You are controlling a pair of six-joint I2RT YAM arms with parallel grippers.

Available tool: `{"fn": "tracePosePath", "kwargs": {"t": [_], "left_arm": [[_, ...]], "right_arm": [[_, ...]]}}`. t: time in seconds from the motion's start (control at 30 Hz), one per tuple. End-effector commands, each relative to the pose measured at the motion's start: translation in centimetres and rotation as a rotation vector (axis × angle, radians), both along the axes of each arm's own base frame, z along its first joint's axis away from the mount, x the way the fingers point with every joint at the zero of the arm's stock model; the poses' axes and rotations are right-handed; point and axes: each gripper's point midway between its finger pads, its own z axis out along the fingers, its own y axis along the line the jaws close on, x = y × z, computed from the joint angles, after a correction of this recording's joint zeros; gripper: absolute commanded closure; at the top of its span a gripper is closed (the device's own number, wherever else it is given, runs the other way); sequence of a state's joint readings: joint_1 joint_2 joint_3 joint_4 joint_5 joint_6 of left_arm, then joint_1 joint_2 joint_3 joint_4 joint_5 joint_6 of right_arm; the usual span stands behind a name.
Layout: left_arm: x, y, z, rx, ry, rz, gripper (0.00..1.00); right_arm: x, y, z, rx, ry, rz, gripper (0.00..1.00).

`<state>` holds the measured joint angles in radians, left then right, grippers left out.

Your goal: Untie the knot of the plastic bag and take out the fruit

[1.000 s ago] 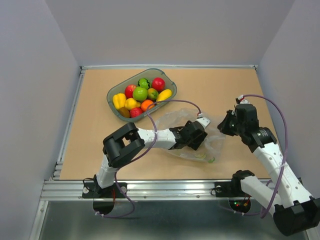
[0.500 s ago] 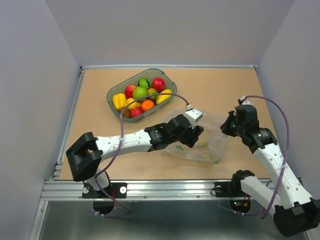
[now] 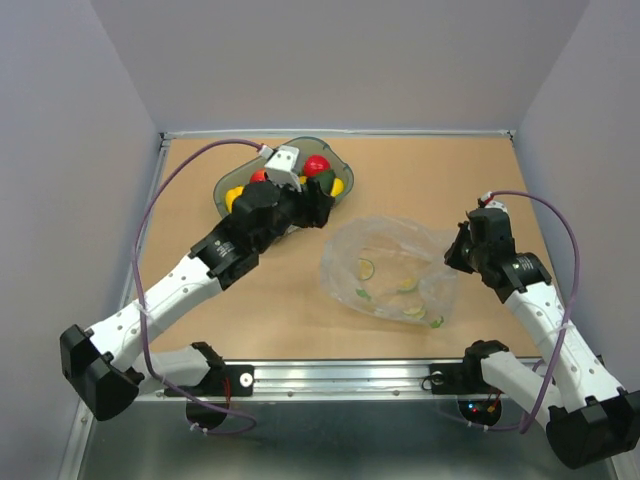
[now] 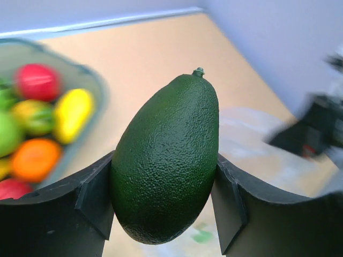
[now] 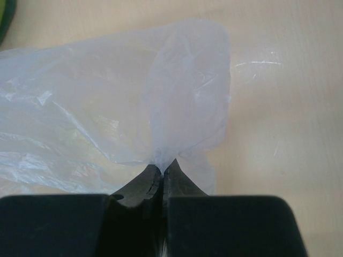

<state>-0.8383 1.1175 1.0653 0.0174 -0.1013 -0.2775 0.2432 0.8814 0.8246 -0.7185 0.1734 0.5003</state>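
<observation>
While the left gripper point(image 3: 318, 205) hangs over the near-right rim of the tray point(image 3: 220, 187), top view doesn't resolve its load, just dark fingers against the pile with a red apple point(image 3: 317, 166) right behind them. Tray looks heaped, so little free floor under the tool; a release from here could land on the rim or on other fruit and bounce out onto the table point(image 3: 460, 170). Plastic bag point(image 3: 390, 275) is held up at one edge well off to the tool's right, between both arms; I only see printed marks point(image 3: 366, 268) in it, no fruit, so my guess is this is the last piece. Right gripper point(image 3: 456, 252) sits at the bag's right edge. Left arm's cable point(image 3: 160, 195) loops wide behind the wrist; snag risk looks low, but watch it. Left wrist: fingers clamped on the avocado point(image 4: 166, 160) across its belly, stem end up, pads touching both flanks. Skin is pebbly but the body tapers, so my worry is it squirts out if grip eases mid-swing. Tray is ahead and left of the fingers, not underneath; bag is blurred ahead-right. Right wrist: fingers fully together, pinching a gathered tuft of bag film at the tips; rest of the bag fans out ahead. Thin film, tiny bite: any pull by that arm could slip or tear it, or drag the bag.
</observation>
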Motion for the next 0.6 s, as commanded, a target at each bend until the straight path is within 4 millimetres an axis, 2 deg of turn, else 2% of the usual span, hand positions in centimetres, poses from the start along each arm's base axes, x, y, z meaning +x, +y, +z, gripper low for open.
{"fn": "tracePosePath", "kwargs": {"t": [0.0, 0.07, 0.1, 0.23, 0.4, 0.5, 0.57], "left_arm": [[5.4, 6.8, -3.6, 0.096, 0.1, 0.294, 0.57], [7.0, 8.7, -5.4, 0.13, 0.127, 0.355, 0.52], [8.4, 10.2, -6.7, 0.153, 0.148, 0.406, 0.51], [11.1, 13.4, -10.7, 0.206, 0.233, 0.511, 0.44], [12.8, 14.7, -14.8, 0.281, 0.276, 0.538, 0.37], [13.2, 14.9, -16.0, 0.317, 0.313, 0.53, 0.29], [13.0, 15.0, -16.2, 0.319, 0.322, 0.536, 0.25]], "right_arm": [[1.0, 0.0, 3.1, 0.021, -0.083, -0.018, 0.99], [0.9, 0.0, 3.3, 0.024, -0.089, -0.02, 0.99], [0.9, 0.0, 3.4, 0.025, -0.093, -0.019, 0.99], [0.6, 0.0, 3.7, 0.031, -0.103, -0.02, 0.99], [0.5, 0.0, 3.8, 0.036, -0.107, -0.017, 0.99], [0.3, 0.0, 4.0, 0.038, -0.11, -0.018, 0.99], [0.2, -0.1, 4.1, 0.033, -0.112, -0.018, 0.99]]}}
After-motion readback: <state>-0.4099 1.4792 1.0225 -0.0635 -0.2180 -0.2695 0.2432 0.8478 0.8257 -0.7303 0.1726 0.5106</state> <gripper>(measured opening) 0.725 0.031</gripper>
